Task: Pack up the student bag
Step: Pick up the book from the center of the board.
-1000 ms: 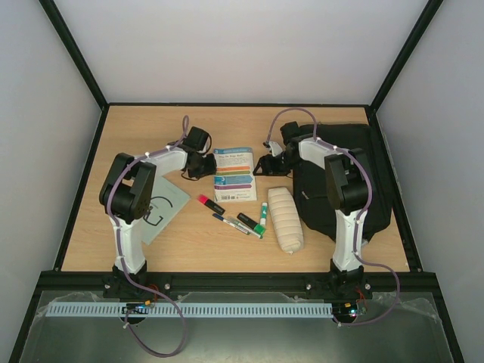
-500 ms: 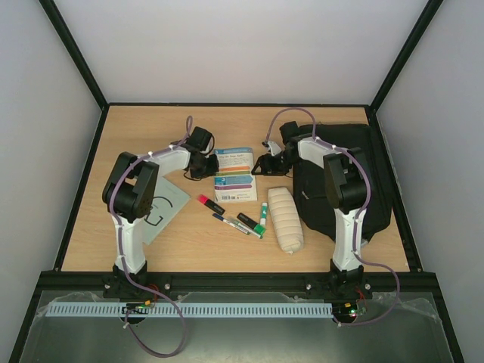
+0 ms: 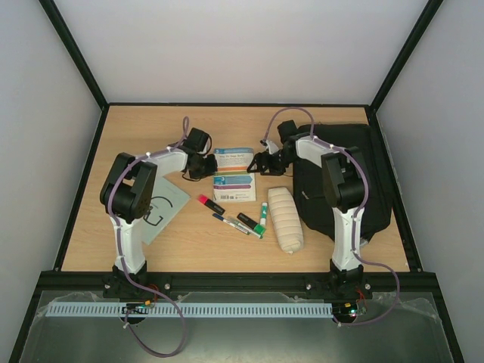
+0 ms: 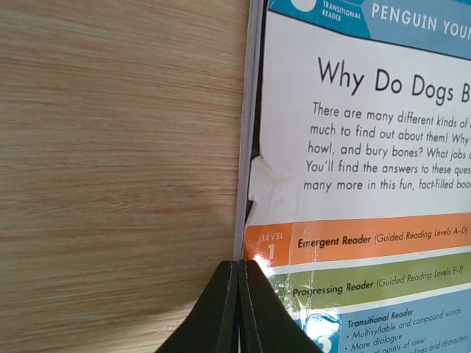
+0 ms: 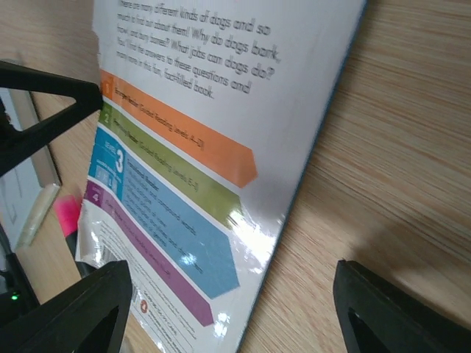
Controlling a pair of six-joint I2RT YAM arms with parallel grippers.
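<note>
On the table (image 3: pixel 128 136), far right: student bag (image 3: pixel 355 170) lies flat, nothing seen packed.
The reading book (image 3: pixel 234 175), beige pencil case (image 3: pixel 285 219), markers (image 3: pixel 236 219) and grey sheet (image 3: pixel 161 206) all lie outside the bag. The left gripper (image 4: pixel 239 266), fingers pressed together, touches the book's left edge. The right gripper (image 5: pixel 234 287), fingers spread wide, straddles its right edge. Judgement: packing has barely begun, the book looks first in hand, and every item is outstanding. The bag's opening cannot be made out.
</note>
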